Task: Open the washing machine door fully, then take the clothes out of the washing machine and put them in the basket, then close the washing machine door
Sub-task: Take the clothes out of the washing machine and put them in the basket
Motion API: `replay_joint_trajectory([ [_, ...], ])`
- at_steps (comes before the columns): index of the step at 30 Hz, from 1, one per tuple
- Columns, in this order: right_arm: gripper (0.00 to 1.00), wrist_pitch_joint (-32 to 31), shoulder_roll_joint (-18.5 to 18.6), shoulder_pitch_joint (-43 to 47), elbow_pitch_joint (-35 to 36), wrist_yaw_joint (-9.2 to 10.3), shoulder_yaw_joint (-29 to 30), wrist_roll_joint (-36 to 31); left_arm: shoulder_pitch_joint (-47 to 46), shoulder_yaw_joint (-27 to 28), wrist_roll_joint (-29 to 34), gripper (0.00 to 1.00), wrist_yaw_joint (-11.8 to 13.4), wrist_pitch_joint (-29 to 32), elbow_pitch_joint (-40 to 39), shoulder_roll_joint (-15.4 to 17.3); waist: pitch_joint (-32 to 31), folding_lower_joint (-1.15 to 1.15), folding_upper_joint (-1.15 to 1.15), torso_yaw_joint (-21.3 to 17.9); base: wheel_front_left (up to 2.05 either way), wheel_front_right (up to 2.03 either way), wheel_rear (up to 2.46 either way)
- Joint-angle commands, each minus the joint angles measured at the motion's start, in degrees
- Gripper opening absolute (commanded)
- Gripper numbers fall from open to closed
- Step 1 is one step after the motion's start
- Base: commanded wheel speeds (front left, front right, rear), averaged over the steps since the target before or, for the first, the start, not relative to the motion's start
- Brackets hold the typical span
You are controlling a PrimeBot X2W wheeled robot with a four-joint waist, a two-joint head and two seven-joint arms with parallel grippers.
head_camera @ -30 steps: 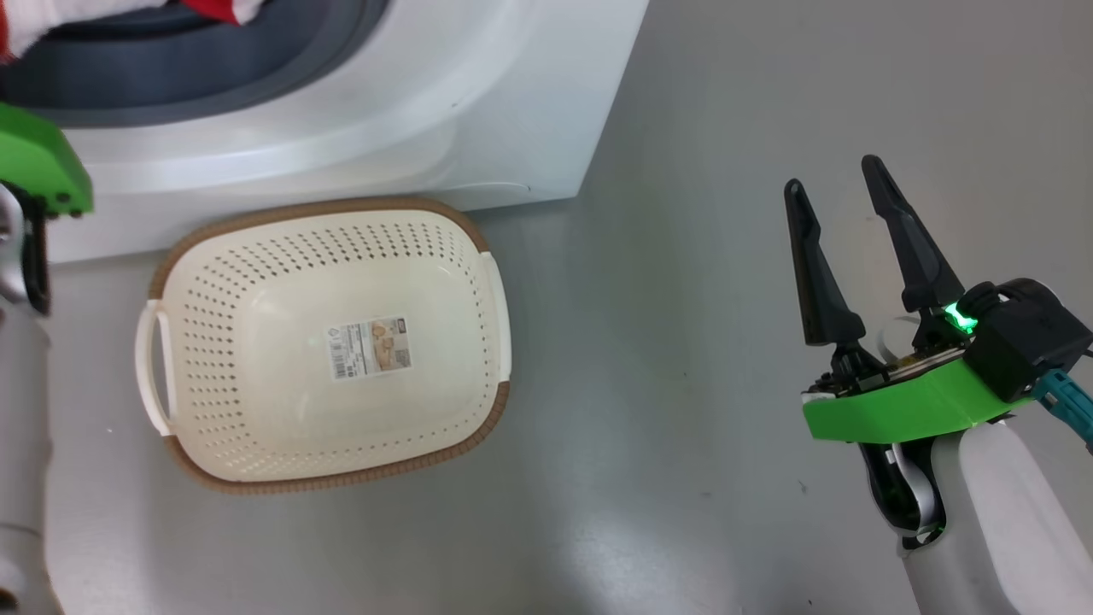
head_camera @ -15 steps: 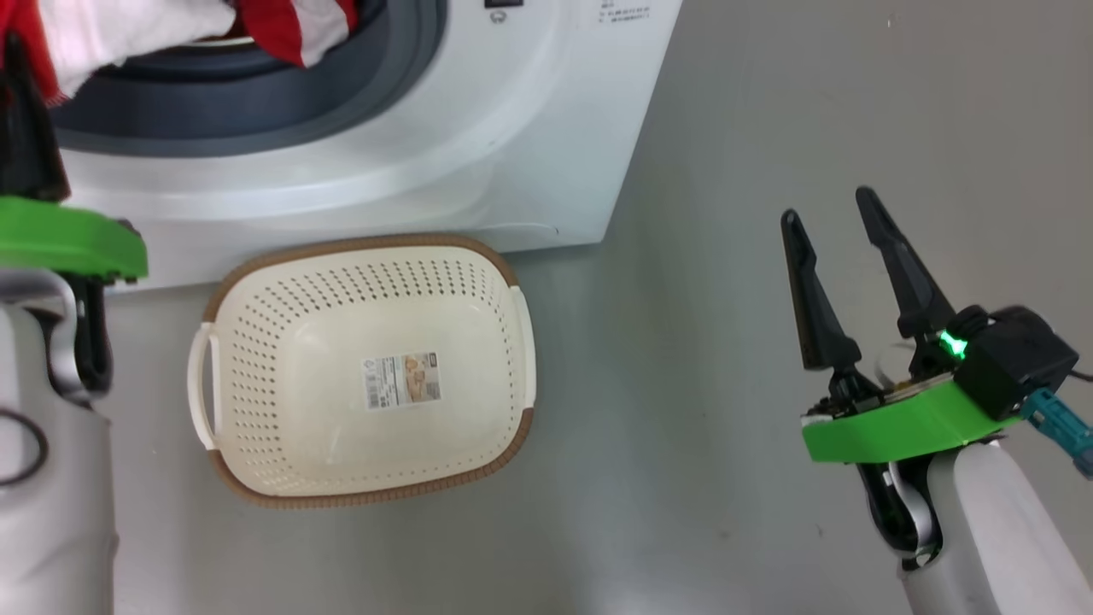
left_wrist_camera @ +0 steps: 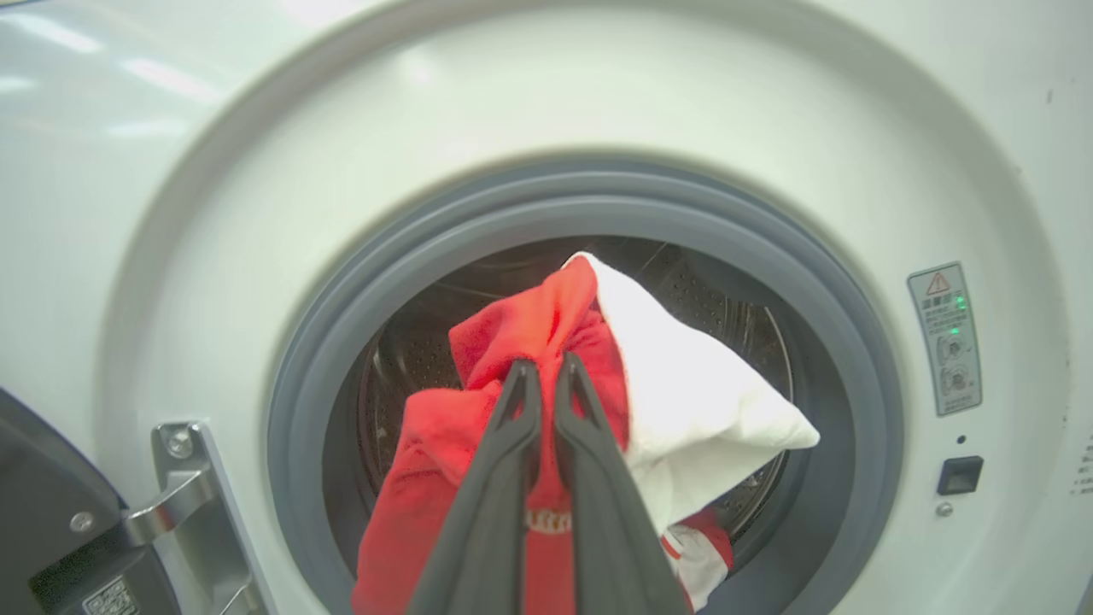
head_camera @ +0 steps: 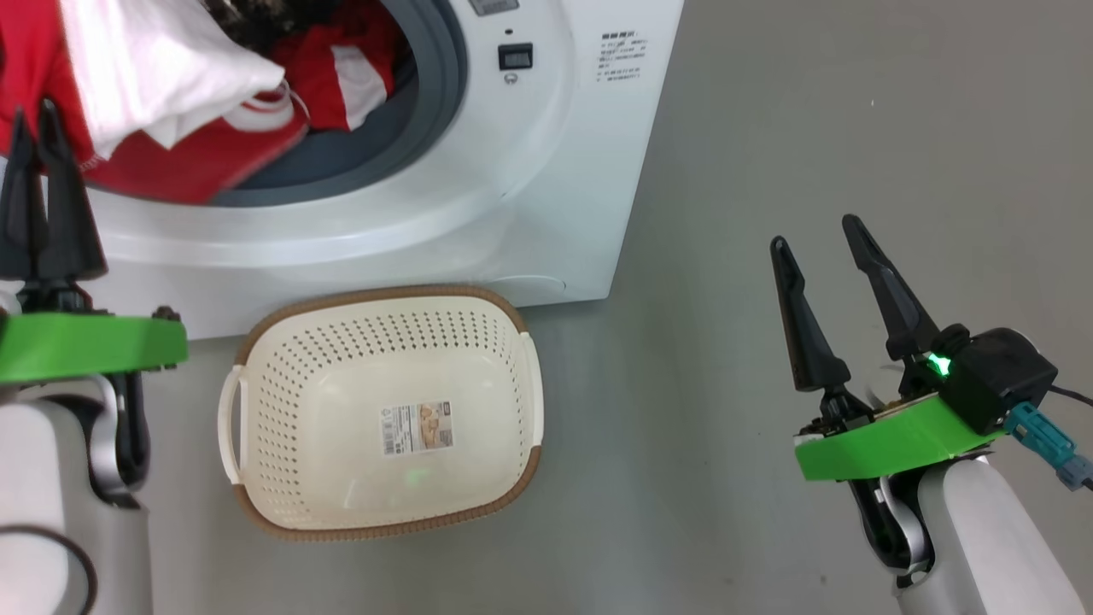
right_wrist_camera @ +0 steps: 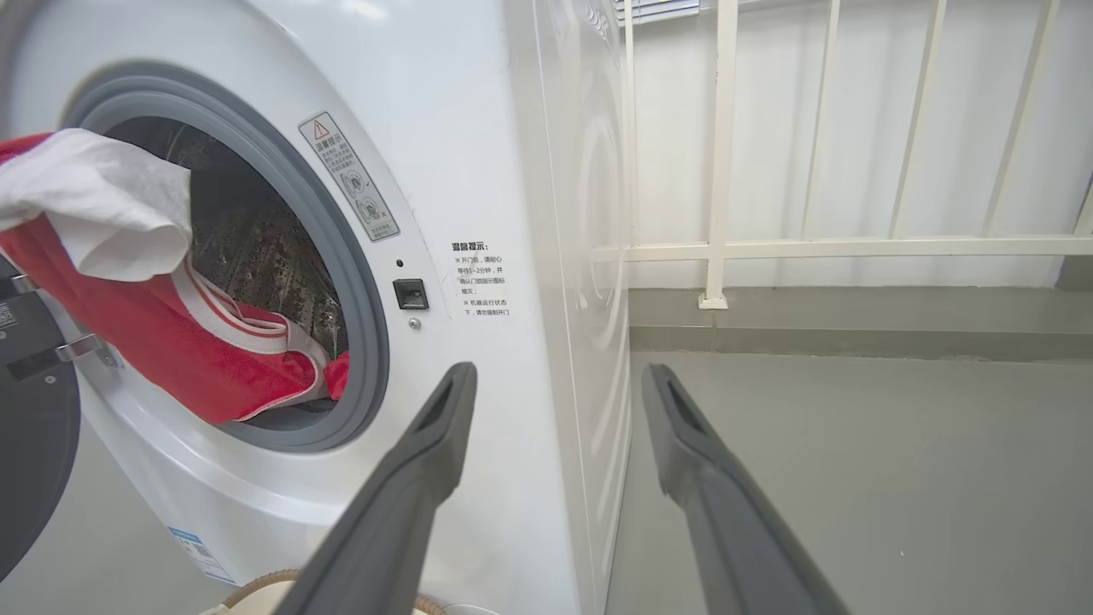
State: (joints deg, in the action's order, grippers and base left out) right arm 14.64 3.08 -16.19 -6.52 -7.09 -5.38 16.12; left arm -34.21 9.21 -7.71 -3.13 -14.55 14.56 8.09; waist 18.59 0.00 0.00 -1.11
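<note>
The clothes (head_camera: pixel 171 162), red with white panels, hang half out of the washing machine (head_camera: pixel 529 171) over its grey rubber ring (left_wrist_camera: pixel 854 367). My left gripper (head_camera: pixel 34 115) is shut on a red fold of the clothes (left_wrist_camera: pixel 427 444), and in the left wrist view that gripper (left_wrist_camera: pixel 542 363) pinches the fabric in front of the drum. The washing machine door (right_wrist_camera: pixel 30 461) stands open at the left, on its hinge (left_wrist_camera: pixel 179 504). The cream basket (head_camera: pixel 376 295) sits on the floor just in front of the machine. My right gripper (head_camera: pixel 813 232) hovers open and holds nothing, to the right of the machine.
Grey floor (head_camera: pixel 768 102) stretches to the right of the machine. A white railing (right_wrist_camera: pixel 854 248) runs along the wall beyond the machine's right side. The basket's rim (right_wrist_camera: pixel 256 589) shows at the bottom of the right wrist view, under my right gripper (right_wrist_camera: pixel 559 369).
The head camera has tilted up, so more of the machine's front shows. The clothes have come further out of the drum in my shut left gripper. The right gripper stays open.
</note>
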Motion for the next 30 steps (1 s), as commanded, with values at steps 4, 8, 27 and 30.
replay_joint_trajectory([
  [4, 1.0, 0.36, -0.21, 1.32, 1.14, -0.4, -1.22, 0.2, 2.93, 1.17, 1.5, 0.0, -0.74, -0.44, -8.8, 1.02, -1.69, 0.0, 0.0, -0.07, 0.0, 0.0, 0.0],
  [8, 1.0, 0.36, -0.21, 1.61, 1.15, -0.4, -1.21, 0.39, 5.59, 0.94, 1.84, 0.0, -1.03, -0.44, -14.62, -0.67, -2.52, 0.0, 0.0, -0.06, 0.0, 0.0, 0.0],
  [27, 1.0, 0.36, -0.21, 1.09, 2.31, -0.4, -0.97, 0.35, 13.44, -5.59, -5.86, 0.0, -2.94, -0.07, -2.06, -4.92, 2.43, 0.0, 0.0, -0.33, 0.0, 0.0, 0.0],
  [30, 1.0, 0.36, -0.21, 0.53, 2.59, -0.4, -1.04, 0.3, 11.13, -6.39, -7.19, 0.0, -3.23, 0.24, 5.18, -4.96, 3.8, 0.0, 0.0, -0.35, 0.0, 0.0, 0.0],
])
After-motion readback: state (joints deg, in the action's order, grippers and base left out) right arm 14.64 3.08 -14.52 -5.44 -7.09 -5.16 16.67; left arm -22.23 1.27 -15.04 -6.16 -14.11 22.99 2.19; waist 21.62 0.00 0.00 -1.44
